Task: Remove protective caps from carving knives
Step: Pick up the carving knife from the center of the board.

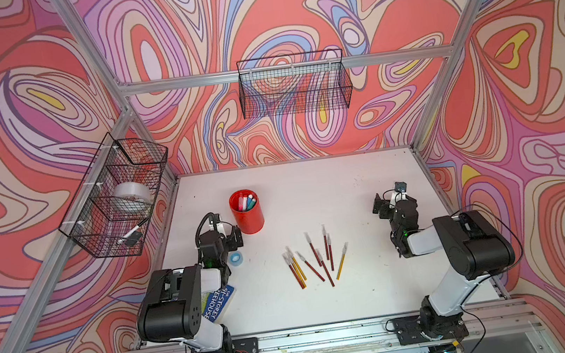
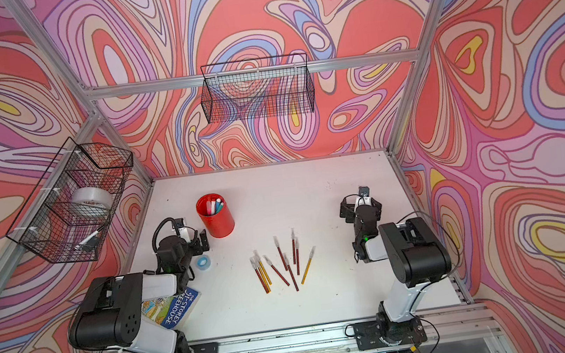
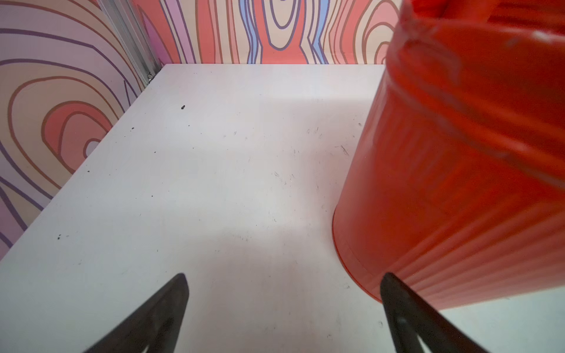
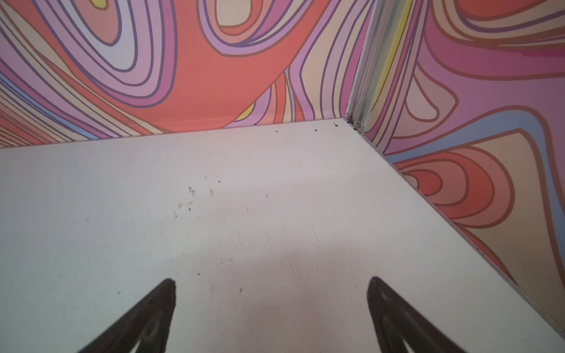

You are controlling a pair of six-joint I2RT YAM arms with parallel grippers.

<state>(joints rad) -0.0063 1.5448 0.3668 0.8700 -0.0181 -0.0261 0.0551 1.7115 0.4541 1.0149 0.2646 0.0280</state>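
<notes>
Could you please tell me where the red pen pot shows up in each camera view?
A top view: red pen pot stands left of centre, beyond the carving knives.
A top view: same pot, shifted slightly leftward.
Left wrist: large and close, beside the open left hand.
Right wrist: not in it.
Shared landmark: the white table.

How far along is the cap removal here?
Nothing looks done: the thin red- and yellow-handled carving knives lie clustered on the white table, whitish translucent plastic caps on the tips. Nothing in hand: left gripper and right gripper are open, empty, away from them. Every cap seemingly remains.
</notes>
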